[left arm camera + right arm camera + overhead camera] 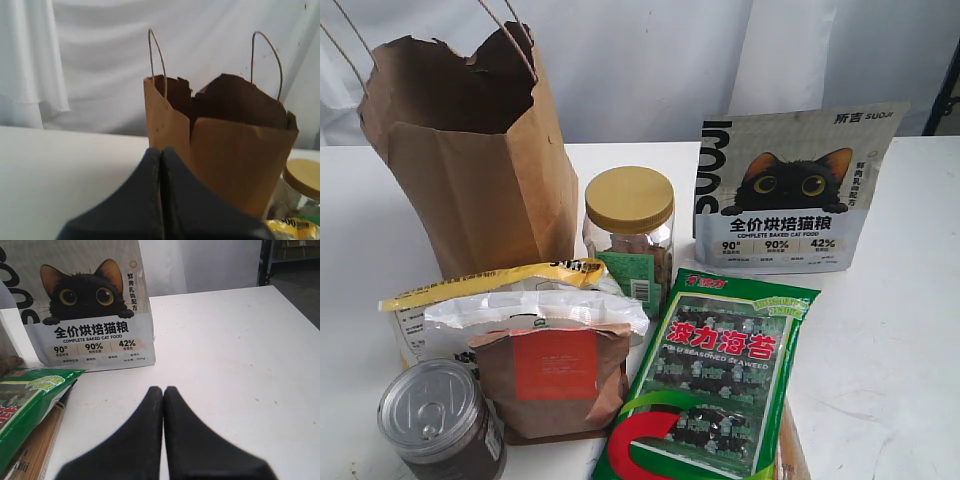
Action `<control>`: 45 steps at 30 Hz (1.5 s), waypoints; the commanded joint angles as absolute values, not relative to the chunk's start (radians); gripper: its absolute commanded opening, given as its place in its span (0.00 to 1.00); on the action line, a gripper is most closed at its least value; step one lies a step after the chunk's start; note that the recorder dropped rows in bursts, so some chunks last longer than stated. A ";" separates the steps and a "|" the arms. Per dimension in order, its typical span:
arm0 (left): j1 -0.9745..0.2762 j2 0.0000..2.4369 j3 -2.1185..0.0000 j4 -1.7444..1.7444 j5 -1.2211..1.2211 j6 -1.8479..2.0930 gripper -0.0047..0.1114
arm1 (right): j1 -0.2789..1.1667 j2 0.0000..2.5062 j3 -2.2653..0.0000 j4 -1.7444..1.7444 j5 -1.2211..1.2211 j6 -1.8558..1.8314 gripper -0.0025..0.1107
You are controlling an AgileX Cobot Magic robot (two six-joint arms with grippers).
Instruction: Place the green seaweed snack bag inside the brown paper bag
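The long, flat, glossy green seaweed snack bag (715,385) lies lengthwise front-to-back, nearer the right gripper (163,390), which is pressed closed and empty, as is the left gripper (161,150).

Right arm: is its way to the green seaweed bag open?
Probably yes: the right tool, shut, hangs over bare table beside the green seaweed snack bag, and nothing lies on the bag.

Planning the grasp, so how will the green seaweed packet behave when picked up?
The green seaweed snack bag is long, flat and thin, so it will probably droop at the ends if gripped mid-length. Its glossy plastic may slip. So thin, it is likely light.
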State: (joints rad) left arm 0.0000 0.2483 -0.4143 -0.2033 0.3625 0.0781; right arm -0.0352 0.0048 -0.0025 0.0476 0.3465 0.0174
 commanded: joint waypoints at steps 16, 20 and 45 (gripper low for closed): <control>0.000 0.806 -0.727 -0.990 0.673 0.803 0.05 | -0.041 0.000 0.000 0.050 0.345 0.014 0.02; 0.000 0.806 -0.727 -0.955 0.705 0.952 0.05 | -0.041 0.000 0.000 0.050 0.345 0.014 0.02; -0.368 0.964 -0.857 -0.462 0.704 0.706 0.04 | -0.041 0.000 0.000 0.050 0.345 0.014 0.02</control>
State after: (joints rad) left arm -0.3209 0.9278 -0.8505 -0.4632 0.7352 0.7212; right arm -0.0352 0.0048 -0.0025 0.0476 0.3465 0.0174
